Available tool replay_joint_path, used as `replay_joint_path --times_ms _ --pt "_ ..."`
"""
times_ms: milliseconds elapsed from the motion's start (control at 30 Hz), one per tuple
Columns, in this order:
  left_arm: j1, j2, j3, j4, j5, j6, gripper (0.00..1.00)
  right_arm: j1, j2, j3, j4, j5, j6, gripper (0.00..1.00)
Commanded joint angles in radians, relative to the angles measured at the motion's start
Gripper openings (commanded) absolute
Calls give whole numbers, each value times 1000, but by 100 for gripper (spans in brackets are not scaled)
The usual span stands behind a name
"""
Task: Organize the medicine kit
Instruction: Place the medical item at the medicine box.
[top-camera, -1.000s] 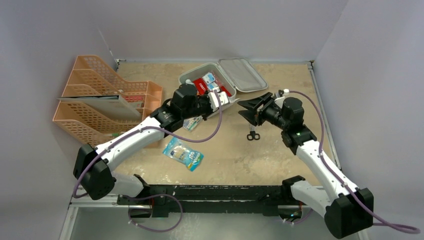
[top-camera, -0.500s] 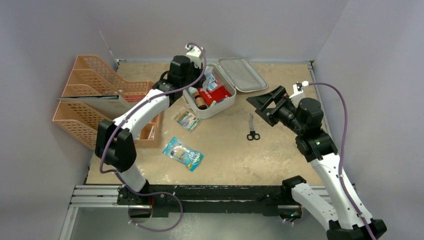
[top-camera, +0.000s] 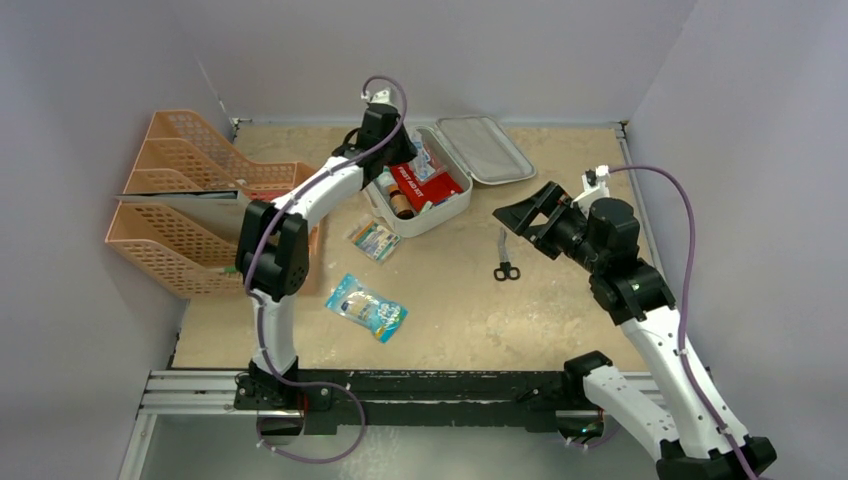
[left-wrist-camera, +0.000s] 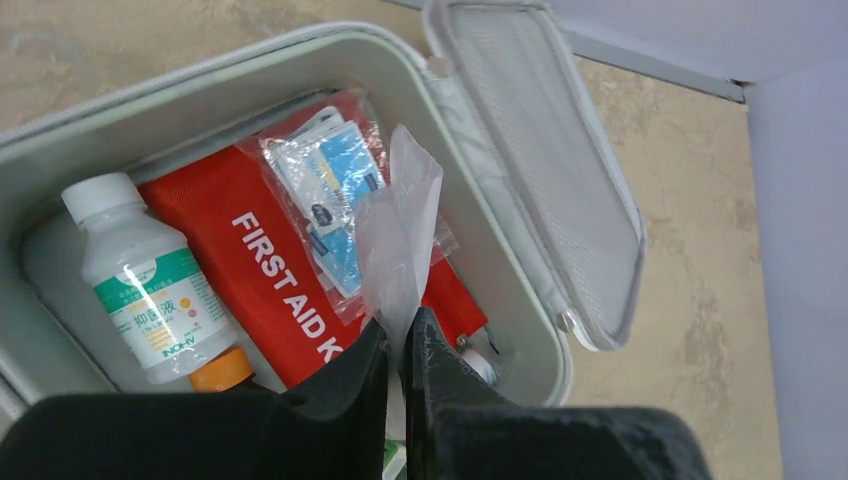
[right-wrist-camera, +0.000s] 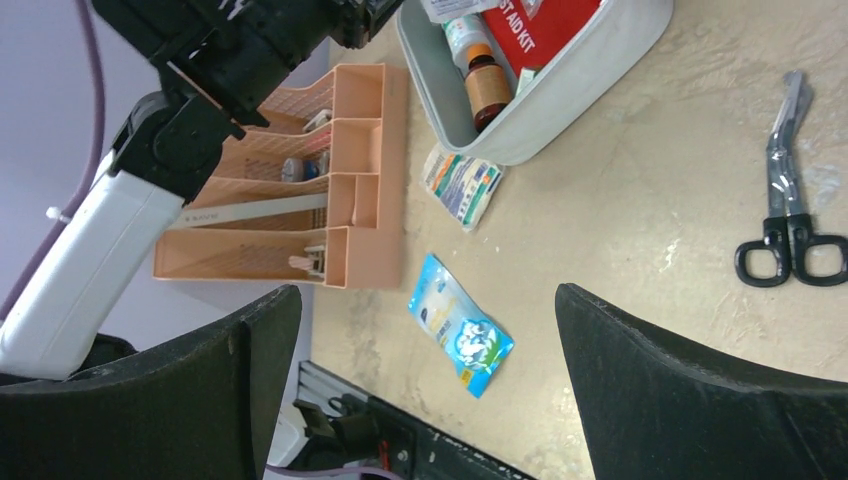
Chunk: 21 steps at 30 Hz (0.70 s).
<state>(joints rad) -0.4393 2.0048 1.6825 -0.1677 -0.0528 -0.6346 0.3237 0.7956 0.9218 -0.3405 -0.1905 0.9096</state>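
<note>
Medicine kit (top-camera: 447, 210) sits at the far middle of the table, open, with the lid (top-camera: 487, 148) flopped flat to its right. The left gripper (left-wrist-camera: 403, 335) is right over the tub, fingers pinched together on the bottom edge of a clear packet (left-wrist-camera: 398, 230) that stands up above the red first-aid pouch (left-wrist-camera: 260, 280). A white bottle (left-wrist-camera: 140, 280) lies on the tub's left side. The right gripper (top-camera: 522, 205) hangs right of the kit with its fingers spread wide and nothing in them, the scissors (top-camera: 505, 258) on the table just below it. A blue pouch (top-camera: 366, 308) and a small flat pack (top-camera: 374, 239) are loose outside the kit, and the orange trays (top-camera: 190, 200) are off to the left. My read on handling: the case is a light soft shell, so it'll likely skid or dent if shoved from one side, and I'd brace the front wall. The lid looks floppy on its hinge, so take it by the free far edge to fold it over, not by the mesh liner. The film packet is thin and slick, so expect it to slip or cling on release.
</note>
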Motion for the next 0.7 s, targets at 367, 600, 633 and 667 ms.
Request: replay_joint_path --times_ms 367,600,633,667 --pt "89 134 66 70 48 -256 0 22 -8 49 -18 81 -87 99" --pt "105 162 59 86 105 -297 0 23 6 49 -12 94 -95 99" --pt "106 163 53 86 105 -301 0 23 7 49 -8 97 -96 99" --pt "106 163 51 89 108 -305 0 24 8 49 -5 103 -97 99"
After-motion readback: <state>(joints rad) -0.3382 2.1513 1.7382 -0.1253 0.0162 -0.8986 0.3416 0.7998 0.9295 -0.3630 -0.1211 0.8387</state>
